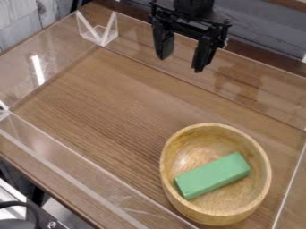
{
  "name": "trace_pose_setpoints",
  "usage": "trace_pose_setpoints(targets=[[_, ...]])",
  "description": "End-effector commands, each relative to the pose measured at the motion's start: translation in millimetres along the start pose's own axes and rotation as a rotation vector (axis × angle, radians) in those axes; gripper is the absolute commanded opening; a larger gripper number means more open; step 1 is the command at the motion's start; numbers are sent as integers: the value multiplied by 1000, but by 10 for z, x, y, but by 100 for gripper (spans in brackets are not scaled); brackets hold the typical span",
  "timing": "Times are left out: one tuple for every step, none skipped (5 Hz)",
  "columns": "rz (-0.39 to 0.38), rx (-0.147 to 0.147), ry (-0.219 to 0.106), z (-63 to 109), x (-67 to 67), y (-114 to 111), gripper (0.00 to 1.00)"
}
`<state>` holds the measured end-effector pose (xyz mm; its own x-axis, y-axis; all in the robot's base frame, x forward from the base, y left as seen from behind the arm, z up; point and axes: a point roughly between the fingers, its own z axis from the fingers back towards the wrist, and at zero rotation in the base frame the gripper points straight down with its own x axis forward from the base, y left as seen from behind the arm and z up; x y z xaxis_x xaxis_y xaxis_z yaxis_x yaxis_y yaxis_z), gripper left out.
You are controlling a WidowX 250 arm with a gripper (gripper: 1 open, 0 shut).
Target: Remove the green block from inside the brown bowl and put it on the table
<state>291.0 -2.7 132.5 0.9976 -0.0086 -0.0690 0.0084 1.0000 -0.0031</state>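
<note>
A bright green block (213, 176), flat and matte, lies inside the brown wooden bowl (180, 152) on the worktop (107, 107), well apart from the open, empty hand (180, 55).

Bright green block (213, 176), tan wood-grain bowl (180, 148), brown streaked table (107, 107), black gripper (181, 55).

Block (213, 176) inside bowl (180, 150) on table (107, 107)
</note>
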Motion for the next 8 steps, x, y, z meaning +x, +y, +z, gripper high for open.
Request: trace_pose_setpoints(targets=[[-210,4,31,-161,-200,-210,100],[-419,6,62,-363,-481,-524,100],[-506,27,30,-510,-663,-807,100],[-537,36,4,-654,-797,-955,100],[-558,28,-20,-757,-811,-939,100],[-562,21,-40,-789,-804,-904,100],[-559,13,-53,-846,-799,-881,100],[-557,9,-63,-898,-787,-867,0]])
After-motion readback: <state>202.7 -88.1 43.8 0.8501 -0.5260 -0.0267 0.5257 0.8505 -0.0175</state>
